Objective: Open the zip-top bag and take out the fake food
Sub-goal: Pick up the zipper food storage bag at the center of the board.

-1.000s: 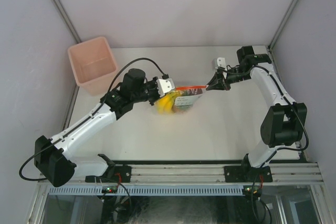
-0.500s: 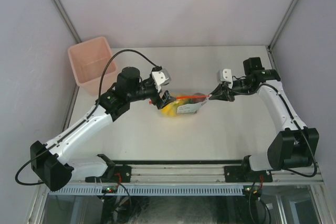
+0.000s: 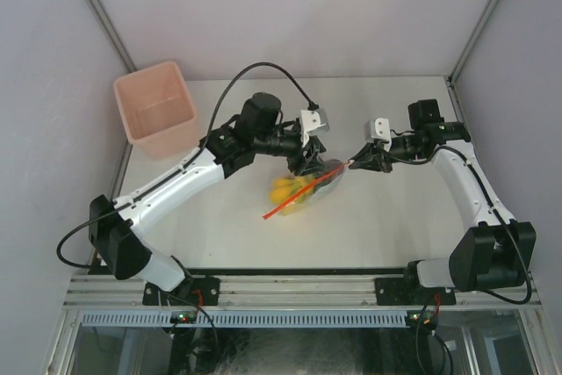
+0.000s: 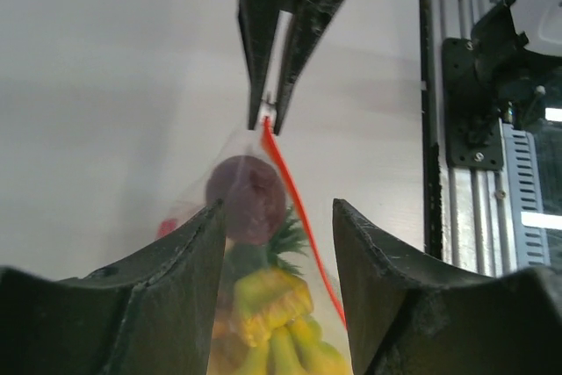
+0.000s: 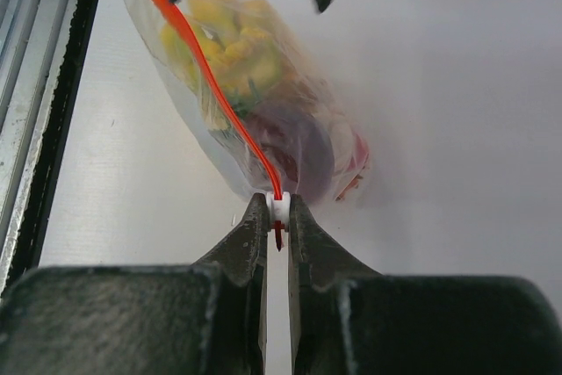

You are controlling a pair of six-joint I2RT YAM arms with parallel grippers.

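The zip-top bag (image 3: 307,183) lies mid-table, its red-orange zip strip (image 3: 283,204) trailing loose toward the front. My right gripper (image 3: 354,162) is shut on the white zip slider (image 5: 279,207) at the bag's right end. My left gripper (image 3: 309,164) is open and straddles the bag (image 4: 263,243) from above, just left of the right gripper (image 4: 270,116), with a finger on each side. Inside the bag (image 5: 255,85) is the fake food: a yellow banana bunch (image 4: 285,340), a pineapple with a green top (image 4: 268,287), and a purple round piece (image 4: 248,198).
A pink square bin (image 3: 155,107) stands at the back left corner. Metal rails (image 3: 299,292) run along the near edge by the arm bases. Walls close the table at the back and sides.
My left arm has swung right, from the bag's left end to above the bag near the right gripper. The bag's left end and red strip now hang loose toward the front.
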